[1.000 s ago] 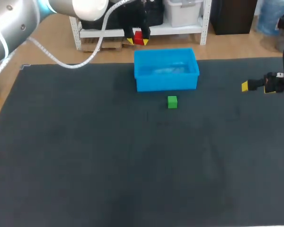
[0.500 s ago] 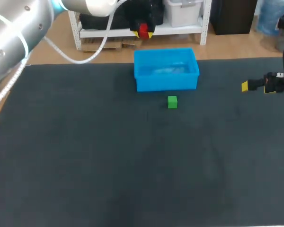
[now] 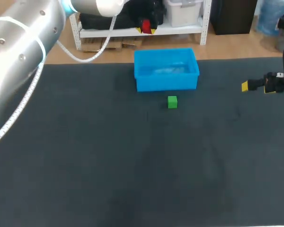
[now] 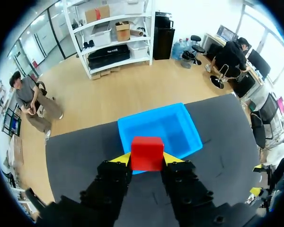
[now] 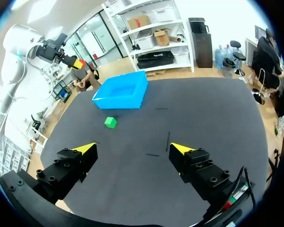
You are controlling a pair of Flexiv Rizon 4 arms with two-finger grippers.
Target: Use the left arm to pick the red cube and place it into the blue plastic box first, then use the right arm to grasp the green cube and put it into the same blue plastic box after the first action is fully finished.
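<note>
High above the table, my left gripper (image 3: 146,27) is shut on the red cube (image 3: 145,24), left of and behind the blue plastic box (image 3: 166,75). In the left wrist view the red cube (image 4: 147,152) sits between the yellow tips of the gripper (image 4: 147,161), with the blue box (image 4: 168,127) below and ahead. The green cube (image 3: 172,101) lies on the mat just in front of the box. My right gripper (image 3: 256,87) stands open at the table's right side; in its own view the gripper (image 5: 133,149) holds nothing, and the green cube (image 5: 110,122) and blue box (image 5: 120,96) lie far ahead.
The dark mat (image 3: 109,165) covers the whole table. The box's inside shows only its blue floor. My left arm's large silver link (image 3: 19,52) hangs over the table's left rear corner.
My left gripper has risen with the red cube and drifted slightly right, toward the box. The right arm, the green cube and the box have stayed where they were.
</note>
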